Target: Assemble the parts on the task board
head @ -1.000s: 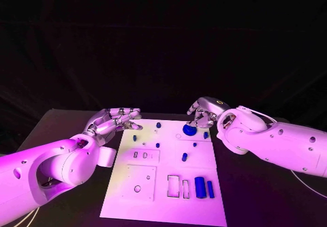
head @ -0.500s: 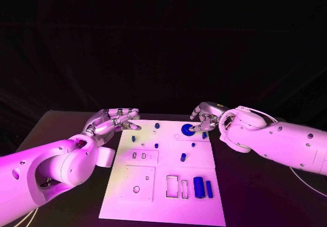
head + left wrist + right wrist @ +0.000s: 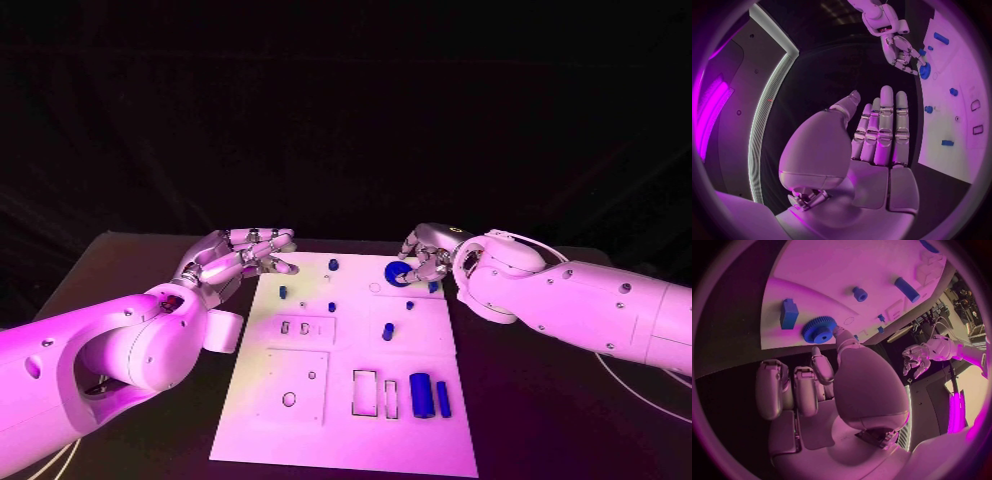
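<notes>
Head view: right hand (image 3: 428, 255) fingers touch the blue gear (image 3: 398, 273); left hand (image 3: 238, 254) empty, fingers loosely apart.

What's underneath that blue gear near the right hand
The blue gear lies flat on the white task board at its far edge, with the right hand touching it. Whether a peg or hole sits beneath is hidden by the gear itself.

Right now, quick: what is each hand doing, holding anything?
Left hand: open, fingers out straight, holding nothing, off the board's far left corner.
Right hand: fingertip touches the blue gear on the board; a grip cannot be told.
</notes>
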Available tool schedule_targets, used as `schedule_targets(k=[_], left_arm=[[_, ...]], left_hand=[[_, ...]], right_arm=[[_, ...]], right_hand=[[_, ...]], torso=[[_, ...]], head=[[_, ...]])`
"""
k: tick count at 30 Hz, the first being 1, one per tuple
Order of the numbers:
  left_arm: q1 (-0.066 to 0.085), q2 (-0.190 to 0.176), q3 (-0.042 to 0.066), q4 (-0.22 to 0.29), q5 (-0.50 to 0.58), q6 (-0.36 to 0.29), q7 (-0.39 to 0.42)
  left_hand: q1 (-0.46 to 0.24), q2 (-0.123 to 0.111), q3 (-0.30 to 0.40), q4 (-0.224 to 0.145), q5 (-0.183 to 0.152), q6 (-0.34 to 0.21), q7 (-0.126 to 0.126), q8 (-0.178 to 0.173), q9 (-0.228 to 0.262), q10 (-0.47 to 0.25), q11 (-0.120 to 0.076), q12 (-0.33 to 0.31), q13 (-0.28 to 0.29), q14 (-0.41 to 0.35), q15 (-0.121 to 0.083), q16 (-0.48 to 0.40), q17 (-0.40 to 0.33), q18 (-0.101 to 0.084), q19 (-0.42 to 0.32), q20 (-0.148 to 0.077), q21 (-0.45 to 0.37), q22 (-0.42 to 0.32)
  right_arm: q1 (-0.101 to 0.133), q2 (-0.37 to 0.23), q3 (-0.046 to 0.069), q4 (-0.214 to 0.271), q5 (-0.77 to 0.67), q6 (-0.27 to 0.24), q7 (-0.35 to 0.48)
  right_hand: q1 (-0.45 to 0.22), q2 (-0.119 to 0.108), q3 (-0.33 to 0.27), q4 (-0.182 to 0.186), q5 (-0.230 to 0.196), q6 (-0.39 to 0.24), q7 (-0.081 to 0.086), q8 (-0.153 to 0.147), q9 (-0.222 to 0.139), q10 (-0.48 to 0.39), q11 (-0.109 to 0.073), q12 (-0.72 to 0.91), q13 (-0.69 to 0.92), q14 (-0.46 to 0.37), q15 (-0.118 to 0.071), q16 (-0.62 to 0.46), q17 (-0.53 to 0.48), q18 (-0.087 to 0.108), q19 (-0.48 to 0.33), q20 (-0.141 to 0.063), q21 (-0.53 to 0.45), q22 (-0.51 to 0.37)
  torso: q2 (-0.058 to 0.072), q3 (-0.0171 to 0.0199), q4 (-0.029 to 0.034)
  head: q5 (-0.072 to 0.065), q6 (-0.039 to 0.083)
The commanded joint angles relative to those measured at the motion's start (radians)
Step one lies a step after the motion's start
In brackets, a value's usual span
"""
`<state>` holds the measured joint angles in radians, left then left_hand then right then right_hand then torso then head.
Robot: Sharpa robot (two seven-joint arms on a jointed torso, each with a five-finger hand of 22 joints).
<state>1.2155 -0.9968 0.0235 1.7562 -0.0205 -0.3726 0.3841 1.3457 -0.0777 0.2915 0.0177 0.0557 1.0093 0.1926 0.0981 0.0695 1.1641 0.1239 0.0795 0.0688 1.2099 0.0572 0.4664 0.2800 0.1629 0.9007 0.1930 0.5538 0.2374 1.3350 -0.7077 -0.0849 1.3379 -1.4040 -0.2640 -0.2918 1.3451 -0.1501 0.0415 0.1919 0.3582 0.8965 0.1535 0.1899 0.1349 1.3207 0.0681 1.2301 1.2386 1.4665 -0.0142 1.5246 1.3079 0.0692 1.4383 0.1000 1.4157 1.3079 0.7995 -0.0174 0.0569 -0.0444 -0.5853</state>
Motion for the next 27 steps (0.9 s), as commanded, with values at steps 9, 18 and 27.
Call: schedule_targets(k=[9, 18, 27], left_arm=[[0.001, 0.003, 0.001, -0.002, 0.003, 0.012, 0.001], [0.001, 0.003, 0.001, -0.004, 0.003, 0.012, 0.0], [0.001, 0.001, 0.001, -0.004, 0.003, 0.014, -0.003]], left_hand=[[0.0, 0.007, 0.008, -0.001, 0.001, 0.005, 0.004, -0.006, 0.001, 0.006, 0.003, -0.005, 0.001, -0.007, 0.001, 0.005, 0.002, 0.018, -0.004, 0.0, 0.004, 0.002], [0.0, 0.007, 0.008, -0.001, 0.001, 0.005, 0.004, -0.006, 0.001, 0.006, 0.003, -0.005, 0.001, -0.007, 0.001, 0.005, 0.002, 0.018, -0.004, 0.0, 0.004, 0.002], [0.001, 0.008, 0.01, -0.002, 0.001, 0.004, 0.005, -0.008, 0.0, 0.005, 0.003, -0.006, 0.001, -0.009, 0.002, 0.007, 0.003, 0.018, -0.005, 0.001, 0.005, 0.002]], right_arm=[[-0.003, 0.019, 0.0, -0.025, 0.013, 0.021, 0.011], [-0.003, 0.021, 0.0, -0.023, 0.004, 0.03, 0.011], [-0.004, 0.016, 0.0, -0.021, 0.0, 0.039, 0.011]], right_hand=[[0.023, 0.011, 0.005, 0.007, 0.006, 0.001, -0.001, 0.017, 0.005, 0.019, -0.001, 0.031, 0.027, 0.086, 0.008, 0.009, 0.176, -0.022, 0.013, 0.001, 0.01, 0.066], [0.031, 0.021, 0.011, 0.007, 0.008, 0.021, -0.006, 0.035, 0.01, 0.038, -0.005, 0.064, 0.059, 0.088, 0.005, 0.013, 0.183, -0.024, 0.019, -0.001, 0.016, 0.077], [0.031, 0.024, 0.014, 0.008, 0.013, 0.03, -0.008, 0.042, 0.012, 0.053, -0.007, 0.086, 0.079, 0.088, 0.004, 0.014, 0.186, -0.025, 0.023, -0.002, 0.021, 0.084]], torso=[[0.0, 0.0, 0.0009], [0.0, -0.0001, 0.0016], [0.001, -0.0003, 0.0027]], head=[[-0.002, -0.005], [-0.001, -0.008], [-0.002, -0.008]])
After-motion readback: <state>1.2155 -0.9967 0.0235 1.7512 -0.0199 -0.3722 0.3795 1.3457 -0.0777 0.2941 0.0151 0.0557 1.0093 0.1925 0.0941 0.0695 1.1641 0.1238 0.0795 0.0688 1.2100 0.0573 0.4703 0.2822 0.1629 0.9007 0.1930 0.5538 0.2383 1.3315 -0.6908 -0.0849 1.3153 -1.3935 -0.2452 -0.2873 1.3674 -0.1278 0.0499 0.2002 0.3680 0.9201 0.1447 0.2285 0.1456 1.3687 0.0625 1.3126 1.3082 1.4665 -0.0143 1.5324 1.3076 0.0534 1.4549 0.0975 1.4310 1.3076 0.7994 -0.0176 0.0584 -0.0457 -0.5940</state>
